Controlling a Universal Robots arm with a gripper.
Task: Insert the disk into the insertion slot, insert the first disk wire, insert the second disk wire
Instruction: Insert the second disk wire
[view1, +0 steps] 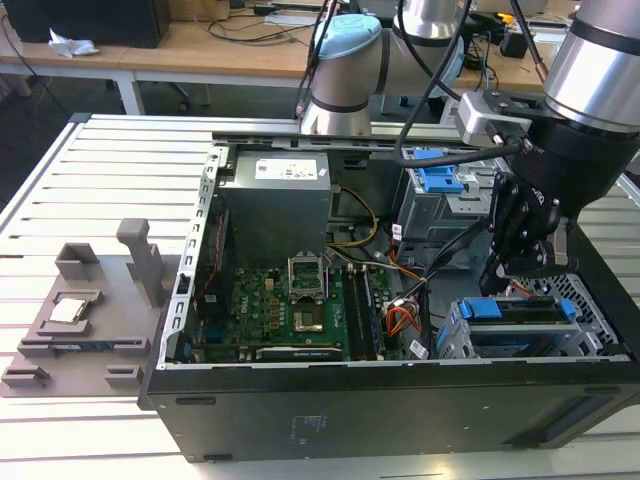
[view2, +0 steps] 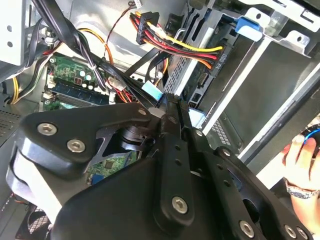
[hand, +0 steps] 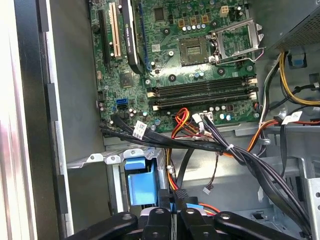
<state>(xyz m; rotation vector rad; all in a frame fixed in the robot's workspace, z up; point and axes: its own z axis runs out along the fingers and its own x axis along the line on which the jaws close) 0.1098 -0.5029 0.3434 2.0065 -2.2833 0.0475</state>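
Blue-framed disk flat in the perforated silver insertion slot, claw fingers pressed together just above

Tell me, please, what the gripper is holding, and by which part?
The gripper appears to hold the first disk wire, its jaws closed on the dark connector end; the contact is partly hidden.

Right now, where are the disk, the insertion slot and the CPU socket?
the disk (view1: 520, 309), exterior view, blue carrier's front edge.
the insertion slot (view1: 452, 340), exterior view, silver cage's side wall.
the CPU socket (hand: 195, 50), first wrist view, socket's dark centre.
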